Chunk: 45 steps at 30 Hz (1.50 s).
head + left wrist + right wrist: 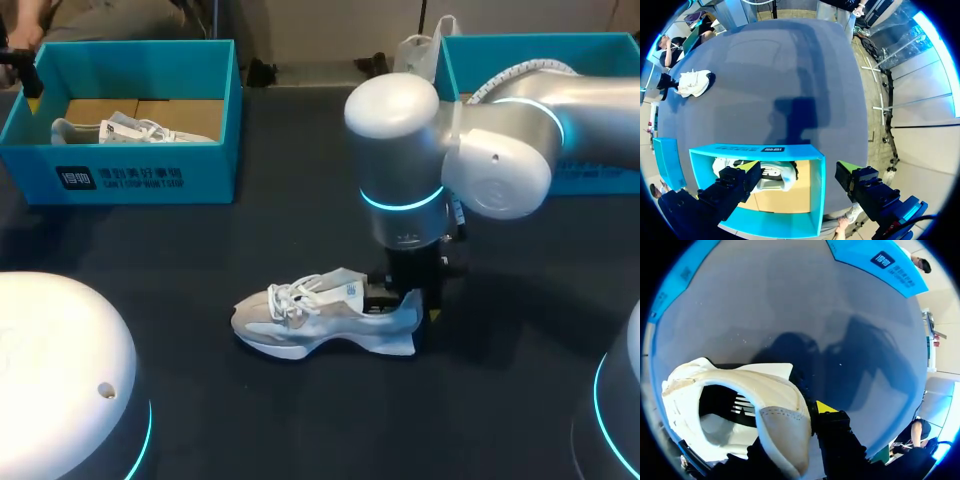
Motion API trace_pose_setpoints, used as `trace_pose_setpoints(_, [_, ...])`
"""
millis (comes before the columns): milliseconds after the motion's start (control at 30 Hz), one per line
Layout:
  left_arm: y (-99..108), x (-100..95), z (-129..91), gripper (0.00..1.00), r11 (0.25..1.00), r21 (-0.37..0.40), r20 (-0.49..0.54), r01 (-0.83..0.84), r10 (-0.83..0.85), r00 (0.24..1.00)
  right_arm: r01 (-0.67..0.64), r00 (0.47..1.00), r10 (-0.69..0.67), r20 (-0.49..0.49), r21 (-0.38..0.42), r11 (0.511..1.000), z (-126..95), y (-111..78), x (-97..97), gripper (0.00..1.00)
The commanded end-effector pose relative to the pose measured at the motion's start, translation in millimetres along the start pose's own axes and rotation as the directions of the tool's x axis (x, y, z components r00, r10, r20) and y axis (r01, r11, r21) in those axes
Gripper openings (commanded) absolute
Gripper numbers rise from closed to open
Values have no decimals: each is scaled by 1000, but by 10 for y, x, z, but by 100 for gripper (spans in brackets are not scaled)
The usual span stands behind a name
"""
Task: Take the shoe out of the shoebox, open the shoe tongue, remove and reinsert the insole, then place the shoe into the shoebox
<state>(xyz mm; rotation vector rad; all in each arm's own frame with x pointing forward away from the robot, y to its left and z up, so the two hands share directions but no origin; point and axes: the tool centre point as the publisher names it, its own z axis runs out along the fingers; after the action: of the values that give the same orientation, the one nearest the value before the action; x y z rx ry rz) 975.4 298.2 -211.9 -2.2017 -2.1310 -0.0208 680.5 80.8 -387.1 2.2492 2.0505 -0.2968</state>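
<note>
The dark tabletop [300, 430] carried two teal boxes. The left shoebox [130, 175] had a second shoe [130, 128] lying in it, and the right shoebox [520, 50] was largely hidden behind the right arm [500, 150]. The shoe [320, 322] sat on its sole near the middle of the tabletop, well apart from both boxes, with its toe toward the left arm's side.

The right hand [408, 292] stood straight down over the heel. In the right wrist view the heel wall sat between its fingers, one outside and one apparently inside, so it looked clamped on the shoe. The left hand [797, 169] hung above the left shoebox, fingers wide apart and holding nothing.

The step in hand was probably setting the shoe down and letting it go. To do it well, the right hand would open and draw away from the heel. Next, the left hand would come across and take the tongue's top edge, not the laces [292, 298]. It would then draw the tongue toward the toe gently, so the shoe did not pivot. The finger inside the heel might block the insole, which could not be made out, so a regrip would likely be needed.
</note>
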Motion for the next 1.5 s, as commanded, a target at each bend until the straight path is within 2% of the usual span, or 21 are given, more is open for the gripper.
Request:
trace_pose_setpoints(33, [-10,0,-3,100,1000,-2,-2,0,0,1000,-3,1000,3,-16,-1,1000,34,-18,-5,18])
trace_pose_setpoints(133, [-10,0,-3,100,1000,-2,-2,0,0,1000,-9,1000,9,-29,0,1000,35,-27,-8,48])
trace_pose_setpoints(167, [-10,0,-3,100,1000,-2,-2,0,0,1000,-9,999,9,-33,-1,1000,25,-33,-13,100])
trace_pose_setpoints(333, [-10,0,-3,100,1000,-2,-2,0,0,1000,-18,999,17,-52,-8,1000,-75,-50,-41,100])
trace_pose_setpoints(500, [-10,0,-3,100,1000,-2,-2,0,0,1000,-24,994,21,-108,-29,999,-330,-83,-145,100])
trace_pose_setpoints(733, [-10,0,-3,100,1000,-2,-2,0,0,1000,15,968,-39,-248,-96,995,-688,-92,-363,100])
trace_pose_setpoints(800, [-10,0,-3,100,1000,-2,-2,0,0,1000,54,949,-89,-302,-121,991,-759,-81,-443,100])
trace_pose_setpoints(833, [-10,0,-3,100,1000,-2,-2,0,0,1000,113,929,-166,-332,-174,978,-811,-74,-494,100])
trace_pose_setpoints(867, [-10,0,-3,100,1000,-2,-2,0,0,1000,92,933,-136,-334,-142,986,-854,-83,-536,100])
trace_pose_setpoints(1233, [-10,0,-3,100,1000,-2,-2,0,0,1000,92,933,-136,-334,-142,986,-854,-83,-536,100])
trace_pose_setpoints(1267, [-10,0,-3,100,1000,-2,-2,0,0,1000,108,919,-158,-361,-154,982,-792,-71,-590,100])
trace_pose_setpoints(1300, [-10,0,-3,100,1000,-2,-2,0,0,1000,135,881,-209,-425,-196,971,-776,-67,-667,100])
trace_pose_setpoints(1333, [-10,0,-3,100,1000,-2,-2,0,0,1000,167,805,-274,-526,-242,956,-797,-61,-762,100])
trace_pose_setpoints(1367, [-10,0,-3,100,1000,-2,-2,0,0,1000,181,745,-326,-582,-294,938,-819,-62,-850,100])
trace_pose_setpoints(1433, [-10,0,-3,100,1000,-2,-2,0,0,1000,222,680,-402,-614,-349,910,-866,-56,-1004,100])
trace_pose_setpoints(1500, [-10,0,-3,100,1000,-2,-2,0,0,1000,304,583,-516,-627,-420,855,-898,-75,-1054,100])
